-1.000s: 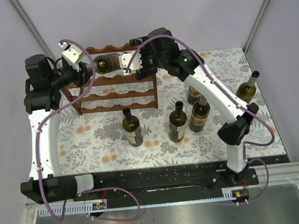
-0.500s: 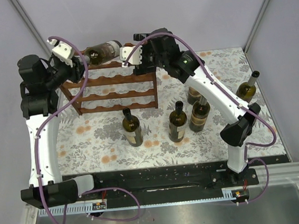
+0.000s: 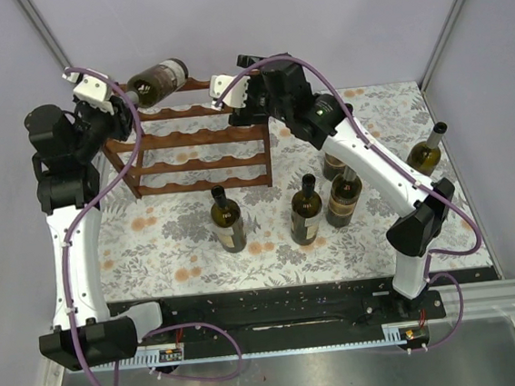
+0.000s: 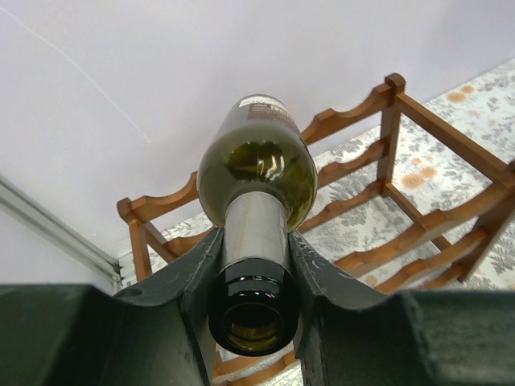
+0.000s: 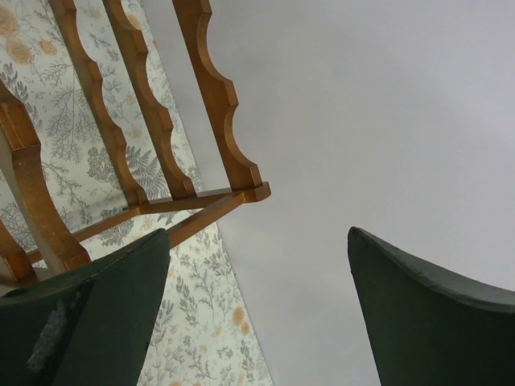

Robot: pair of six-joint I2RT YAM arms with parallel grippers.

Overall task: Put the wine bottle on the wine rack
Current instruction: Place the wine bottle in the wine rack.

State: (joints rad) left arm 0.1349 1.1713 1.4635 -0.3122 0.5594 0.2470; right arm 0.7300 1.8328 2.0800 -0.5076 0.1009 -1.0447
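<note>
- Left gripper (image 4: 254, 269): we record it clamped on the neck of the wine bottle (image 3: 159, 79), which lies nearly level above the left end of the wine rack (image 3: 199, 136).
- Right gripper (image 5: 257, 297): we record jaws apart, empty, beside the rack's top right corner.

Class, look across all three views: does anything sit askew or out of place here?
Only the wine bottle: the left claw grips its neck, holding it sideways above the wine rack, not in a cradle.
</note>
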